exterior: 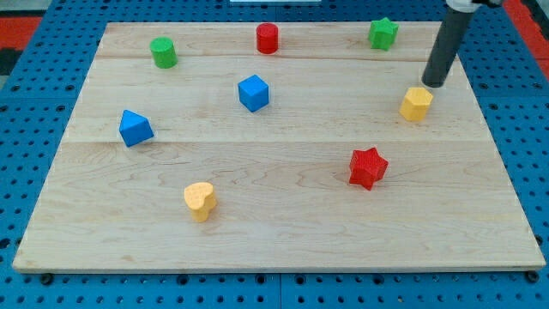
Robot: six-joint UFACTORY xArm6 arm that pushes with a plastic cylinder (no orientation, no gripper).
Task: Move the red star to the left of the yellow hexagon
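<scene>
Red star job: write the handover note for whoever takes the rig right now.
My tip rests on the board just above the yellow hexagon, toward the view's top right, close to it; contact cannot be told.
The red star sits below the hexagon and toward the view's left, well apart from it and from my tip.
Done: nothing visible; the star is not yet beside the hexagon.
Left: bring my tip around to the star's lower side and push it up to the hexagon's left.

Pale wood board [283, 232], blue pegboard [34, 69] w/ holes around it, even light
</scene>
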